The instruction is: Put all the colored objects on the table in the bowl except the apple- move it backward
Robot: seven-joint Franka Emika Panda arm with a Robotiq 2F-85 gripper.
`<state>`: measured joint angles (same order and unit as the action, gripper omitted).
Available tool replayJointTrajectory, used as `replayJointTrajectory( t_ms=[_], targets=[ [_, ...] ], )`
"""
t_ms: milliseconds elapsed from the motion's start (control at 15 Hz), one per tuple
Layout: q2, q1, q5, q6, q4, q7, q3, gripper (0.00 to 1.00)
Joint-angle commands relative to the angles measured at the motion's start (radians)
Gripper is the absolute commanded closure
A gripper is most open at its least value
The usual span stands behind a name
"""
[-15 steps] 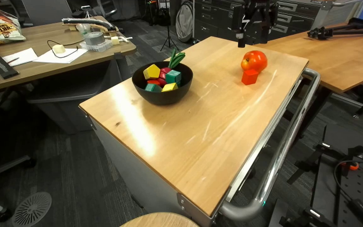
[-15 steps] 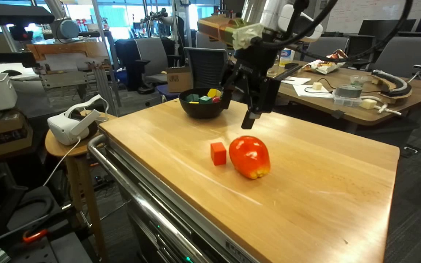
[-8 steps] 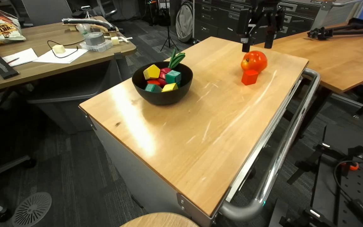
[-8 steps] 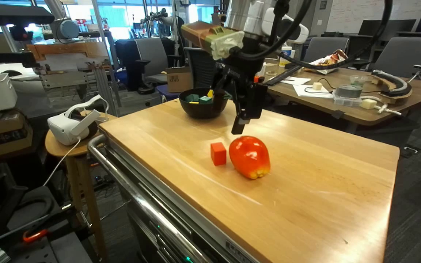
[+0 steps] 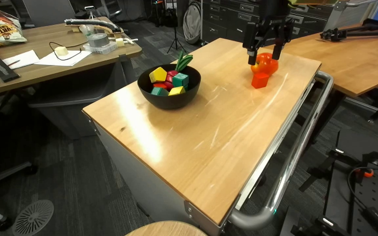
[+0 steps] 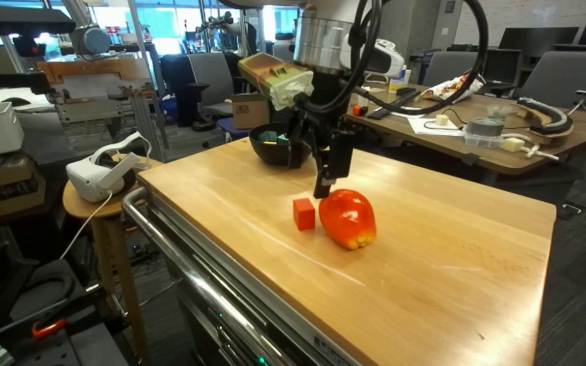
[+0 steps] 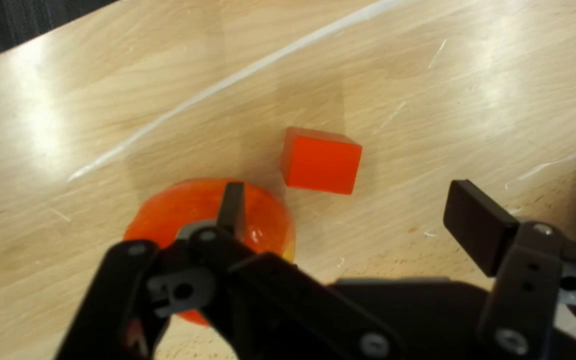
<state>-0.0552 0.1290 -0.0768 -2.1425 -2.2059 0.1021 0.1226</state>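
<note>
Hovering empty, the claw holds its jaws spread, presumably to straddle the red block beside the apple for transfer to the bowl.

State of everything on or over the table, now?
Gripper: open, holding nothing.
Table: scratched.
Bowl: upright, holding pieces.
Yellow blocks: in the bowl.
Green blocks: in the bowl.
Red piece: in the bowl, partly hidden.
Green-stemmed fruit: in the bowl, stem above rim.
Apple: on the table, ungripped.
Red cube: on the table, ungripped.
</note>
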Motion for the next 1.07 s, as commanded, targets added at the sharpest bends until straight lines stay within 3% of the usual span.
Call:
replayJointTrajectory(
  t_ms=[0, 733, 1000],
  targets=[
    [0.036, -0.016, 0.035, -0.047, -0.058, 0.063, -0.008, 0.0],
    [-0.039, -0.027, 0.018, -0.063, -0.068, 0.138, -0.02, 0.0],
    [-0.077, -0.025, 0.0, -0.154, -0.061, 0.145, -0.017, 0.0]
  ],
)
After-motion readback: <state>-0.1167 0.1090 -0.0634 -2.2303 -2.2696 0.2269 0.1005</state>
